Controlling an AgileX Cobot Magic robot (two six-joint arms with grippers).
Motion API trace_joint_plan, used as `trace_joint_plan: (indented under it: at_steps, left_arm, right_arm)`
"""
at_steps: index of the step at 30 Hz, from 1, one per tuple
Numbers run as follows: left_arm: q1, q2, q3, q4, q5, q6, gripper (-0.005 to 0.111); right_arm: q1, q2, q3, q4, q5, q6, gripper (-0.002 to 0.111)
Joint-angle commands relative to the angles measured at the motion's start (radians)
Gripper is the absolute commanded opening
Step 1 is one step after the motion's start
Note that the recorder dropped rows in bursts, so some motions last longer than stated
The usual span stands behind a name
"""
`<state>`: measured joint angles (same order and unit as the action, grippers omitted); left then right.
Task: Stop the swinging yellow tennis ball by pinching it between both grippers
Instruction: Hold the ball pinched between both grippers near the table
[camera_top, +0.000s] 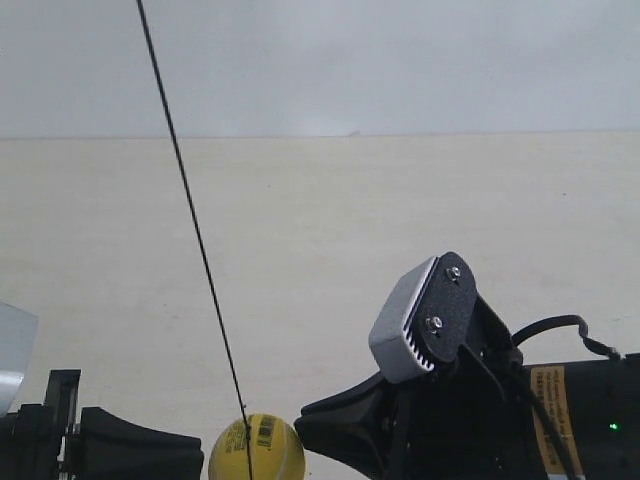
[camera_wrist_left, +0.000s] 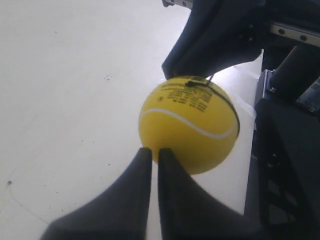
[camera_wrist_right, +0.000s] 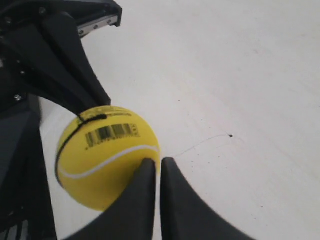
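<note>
The yellow tennis ball (camera_top: 256, 449) hangs low on a thin black string (camera_top: 190, 212) between two black wedge-shaped grippers. In the left wrist view, my left gripper (camera_wrist_left: 154, 150) is shut, with nothing between its fingers. Its tips are just short of the ball (camera_wrist_left: 189, 125), and the other gripper (camera_wrist_left: 200, 50) touches the ball's far side. My right gripper (camera_wrist_right: 159, 161) is also shut and empty. Its tips rest on the edge of the ball (camera_wrist_right: 105, 155), beside the barcode print. The opposite gripper (camera_wrist_right: 75, 75) sits behind the ball.
A pale tabletop (camera_top: 400, 200) runs back to a grey wall. A light grey ribbed block with screws (camera_top: 405, 320) and a black cable (camera_top: 560, 325) sit on the arm at the exterior view's right. A whitish object (camera_top: 12, 350) shows at the left edge.
</note>
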<state>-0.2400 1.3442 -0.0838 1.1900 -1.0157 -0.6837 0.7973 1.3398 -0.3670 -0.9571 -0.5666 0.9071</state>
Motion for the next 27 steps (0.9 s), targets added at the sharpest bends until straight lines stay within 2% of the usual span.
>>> trace_joint_plan:
  at_steps: [1,27]
  left_arm:
    - [-0.004,0.005,0.003,0.001,-0.005,0.004,0.005]
    - [-0.004,0.005,0.003,-0.003,-0.009,0.004,0.005]
  right_arm:
    - [0.002,-0.004,-0.004,-0.062,-0.09,0.048,0.0]
    - [0.002,-0.004,-0.004,-0.08,-0.098,0.071,0.0]
